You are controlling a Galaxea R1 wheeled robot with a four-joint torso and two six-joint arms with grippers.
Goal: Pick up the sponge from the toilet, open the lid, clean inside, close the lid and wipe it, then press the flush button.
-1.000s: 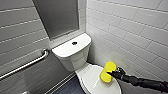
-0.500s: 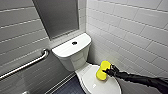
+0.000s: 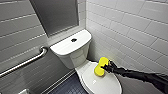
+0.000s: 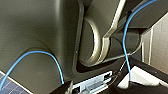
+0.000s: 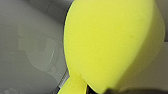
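The white toilet (image 3: 72, 53) stands in the corner with its lid (image 3: 100, 83) down. My right gripper (image 3: 106, 67) reaches in from the right and is shut on the yellow sponge (image 3: 100, 67), which rests against the back part of the lid near the tank. The sponge (image 5: 110, 42) looms large in the right wrist view, with the glossy lid (image 5: 30, 50) behind it. On the tank top sits the round dark flush button (image 3: 73, 39), well apart from the sponge.
A metal grab bar (image 3: 25, 62) runs along the left wall. The white tiled wall (image 3: 130, 32) stands close on the toilet's right. Dark floor tiles (image 3: 67, 86) lie to the bowl's left. A blue cable (image 4: 130, 37) crosses my own body parts.
The sponge and right gripper have shifted slightly along the lid toward the tank. My left gripper has moved slightly too.
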